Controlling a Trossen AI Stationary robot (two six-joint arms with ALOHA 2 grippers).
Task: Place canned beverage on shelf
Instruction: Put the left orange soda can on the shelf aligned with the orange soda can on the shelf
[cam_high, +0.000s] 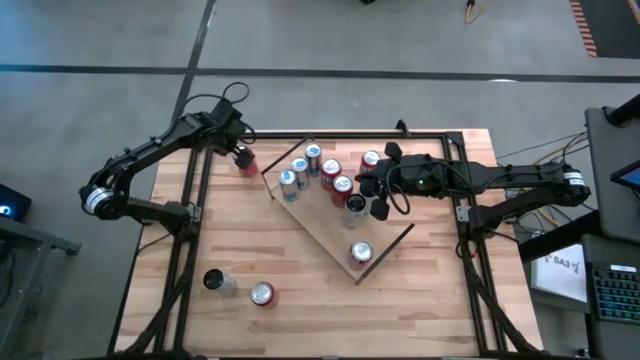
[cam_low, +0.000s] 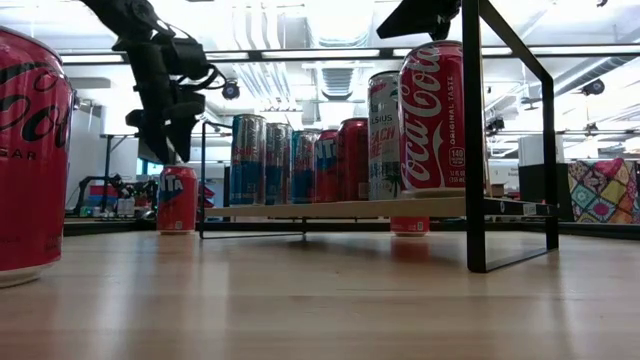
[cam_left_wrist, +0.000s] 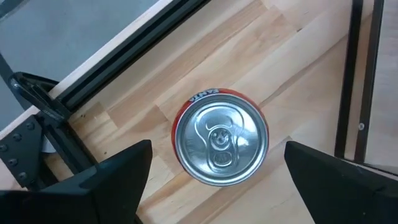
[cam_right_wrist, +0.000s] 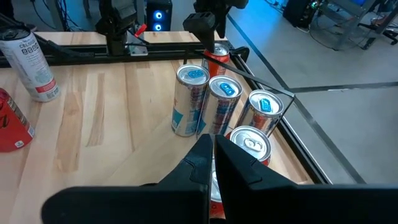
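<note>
L gripper (cam_left_wrist: 214, 180): fingers (cam_left_wrist: 112, 177) spread wide, nothing held. Red can (cam_left_wrist: 219, 142) sits directly below, centred in the gap, no contact seen. Can upright on the tabletop (cam_high: 250, 250), long axis vertical, in line w/ the gripper's approach; judged next move is a straight descent, then close on the can wall.

High view: same red can (cam_high: 247, 163) stands near the table's far-left corner, just outside the shelf (cam_high: 330, 225) at its left corner. L gripper (cam_high: 241, 153) is right over it. Low view confirms: gripper (cam_low: 170, 140) above can (cam_low: 177, 200), clear gap between.

R gripper (cam_high: 383, 200): fingers shut, empty, hovering over shelf's right side among placed cans (cam_high: 320, 175). L arm clearly nearer the target.

Two more cans (cam_high: 240, 288) stand near the table's front-left, off shelf.
</note>
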